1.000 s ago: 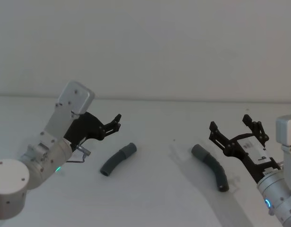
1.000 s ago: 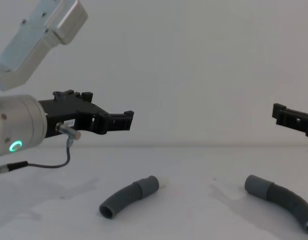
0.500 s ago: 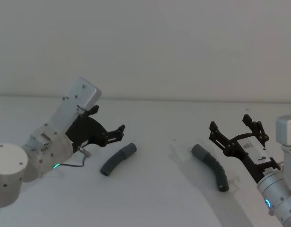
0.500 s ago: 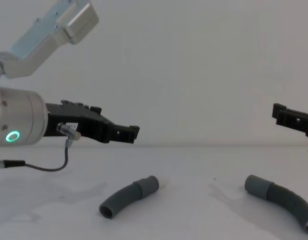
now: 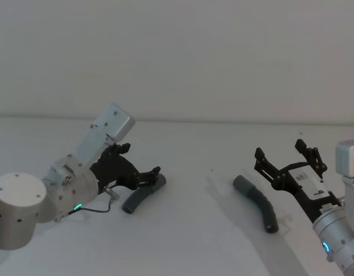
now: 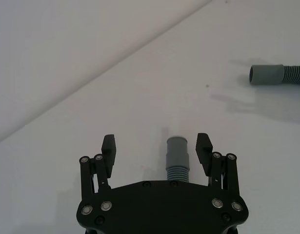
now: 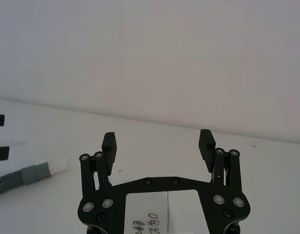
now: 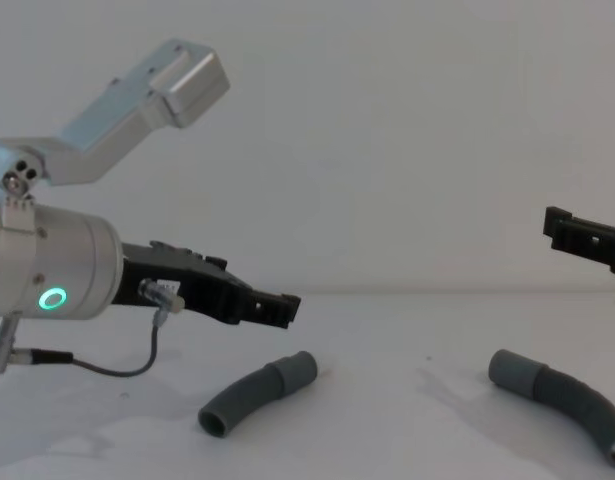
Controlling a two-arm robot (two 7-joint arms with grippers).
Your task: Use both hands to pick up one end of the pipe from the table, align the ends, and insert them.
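Head view: L end effector (image 5: 152,175) over short pipe (image 5: 139,196).

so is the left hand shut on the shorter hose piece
No, the left hand has its fingers open on either side of the shorter hose piece, with a gap between each finger and the cuff.

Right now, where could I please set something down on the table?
Bare: the table between the shorter hose piece and the longer hose piece, and the strip by the wall. Crowded: open left tool over the shorter piece's cuff; open right tool near the longer.
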